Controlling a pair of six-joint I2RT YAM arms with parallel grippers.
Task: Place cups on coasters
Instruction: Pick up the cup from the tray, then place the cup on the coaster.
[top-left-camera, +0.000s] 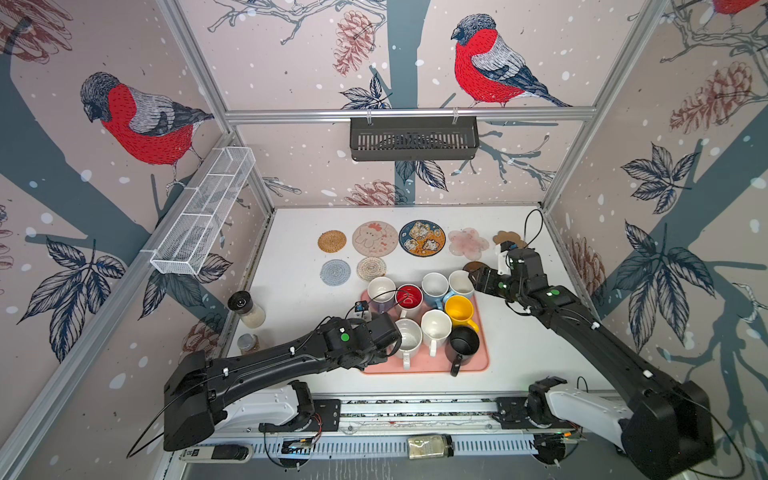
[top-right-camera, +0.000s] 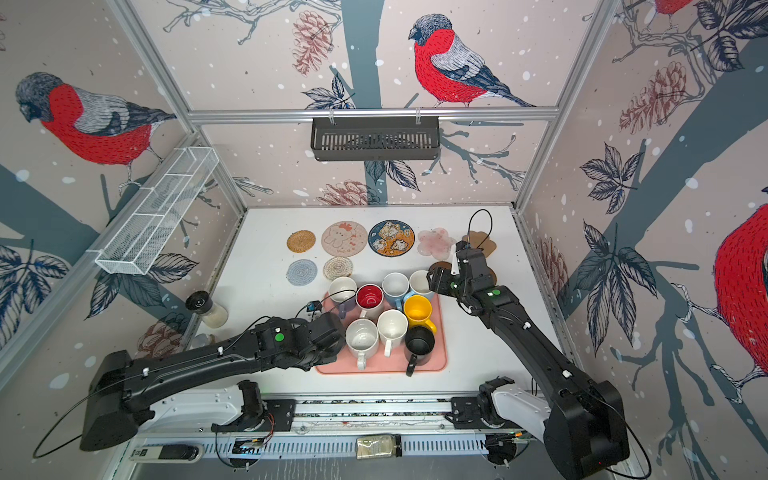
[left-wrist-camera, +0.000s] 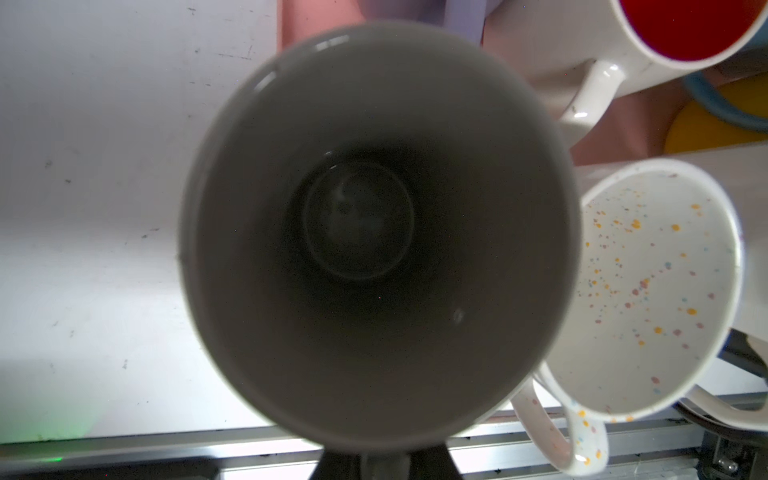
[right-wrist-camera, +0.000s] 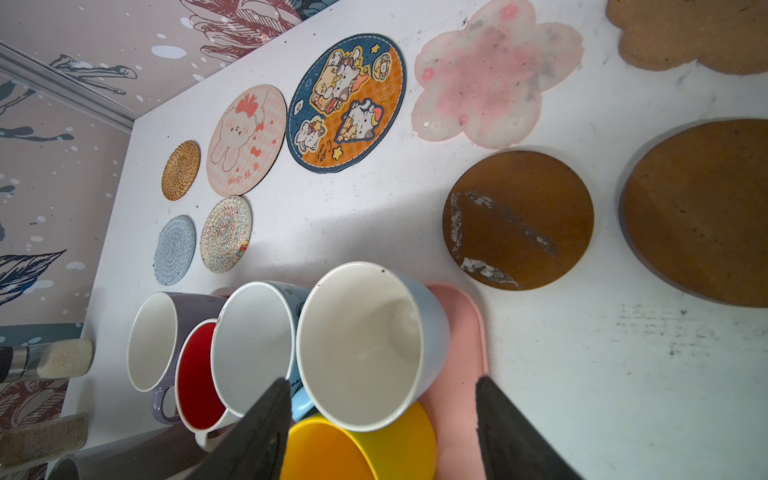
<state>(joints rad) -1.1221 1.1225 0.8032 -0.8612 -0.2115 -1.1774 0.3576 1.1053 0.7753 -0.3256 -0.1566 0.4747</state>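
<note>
Left claw (left-wrist-camera: 384, 461): nearly closed, apparently pinching the near wall or handle of the grey mug (left-wrist-camera: 374, 232). The contact sits at the very edge of the wrist view, so which one it grips is unclear.
Grey mug: upright at the near-left edge of the pink tray (top-left-camera: 428, 365), hidden under the wrist in both top views.
Right claw (right-wrist-camera: 382, 381): wide open and holding nothing, with its jaws above and beside the light blue mug (right-wrist-camera: 361, 345) at the tray's far-right corner.
Targets: every mat lies bare beyond the tray, from the grey round coaster (top-left-camera: 335, 272) on the left to the brown disc (right-wrist-camera: 519, 220) on the right.
Risk, left: a thin off-centre pinch may let the mug swing or slip on lifting. The speckled white mug (left-wrist-camera: 660, 291) sits tight beside it and could be knocked.
Risk, right: one finger may drop between crowded mugs. Closing may shove the second light blue mug (right-wrist-camera: 253, 345) or the yellow mug (right-wrist-camera: 353, 453).
</note>
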